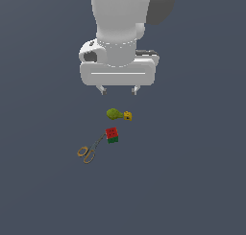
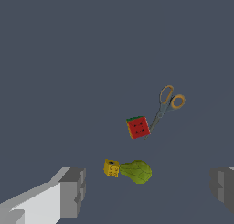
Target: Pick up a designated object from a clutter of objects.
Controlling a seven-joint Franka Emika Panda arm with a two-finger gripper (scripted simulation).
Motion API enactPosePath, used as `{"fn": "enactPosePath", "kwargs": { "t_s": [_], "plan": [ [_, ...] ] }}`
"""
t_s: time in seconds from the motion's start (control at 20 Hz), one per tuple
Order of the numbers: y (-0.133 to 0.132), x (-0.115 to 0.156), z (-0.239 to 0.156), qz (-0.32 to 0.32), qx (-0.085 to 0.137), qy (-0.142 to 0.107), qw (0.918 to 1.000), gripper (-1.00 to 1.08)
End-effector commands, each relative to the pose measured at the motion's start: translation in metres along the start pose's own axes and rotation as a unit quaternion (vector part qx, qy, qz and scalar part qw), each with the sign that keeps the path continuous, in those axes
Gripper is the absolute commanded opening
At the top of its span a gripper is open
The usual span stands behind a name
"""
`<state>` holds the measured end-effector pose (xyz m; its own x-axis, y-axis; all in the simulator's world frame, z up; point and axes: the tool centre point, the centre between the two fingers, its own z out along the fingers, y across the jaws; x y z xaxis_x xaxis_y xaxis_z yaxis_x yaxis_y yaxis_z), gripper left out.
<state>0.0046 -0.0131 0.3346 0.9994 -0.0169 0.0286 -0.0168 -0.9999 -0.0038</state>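
The olive-green pear-like lump (image 1: 114,114) lies on the dark floor, touching the tiny yellow dotted cube (image 1: 128,116) on the exterior view's right. In the wrist view the lump (image 2: 137,172) lies between my two fingertips, with the yellow cube (image 2: 111,168) beside it. The red-and-green cube (image 1: 112,135) and the scissors with orange loop handles (image 1: 89,150) lie nearer the camera. My gripper (image 1: 118,90) is open and empty, hovering above the lump and apart from it. Both fingers (image 2: 73,191) show in the wrist view.
The red-and-green cube (image 2: 138,127) and the scissors (image 2: 165,105) lie close together, a short way from the lump. The dark flat floor (image 1: 192,181) extends all around the clutter.
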Motion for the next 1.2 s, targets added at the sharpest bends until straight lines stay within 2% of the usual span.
{"fn": "enactPosePath", "kwargs": {
  "t_s": [0.0, 0.5, 1.15],
  "plan": [
    [0.000, 0.000, 0.000, 0.000, 0.000, 0.000, 1.0000, 1.00],
    [0.023, -0.007, 0.006, 0.008, 0.004, -0.012, 0.9999, 1.00],
    [0.024, -0.010, 0.021, -0.024, 0.005, -0.012, 0.9996, 1.00]
  ]
}}
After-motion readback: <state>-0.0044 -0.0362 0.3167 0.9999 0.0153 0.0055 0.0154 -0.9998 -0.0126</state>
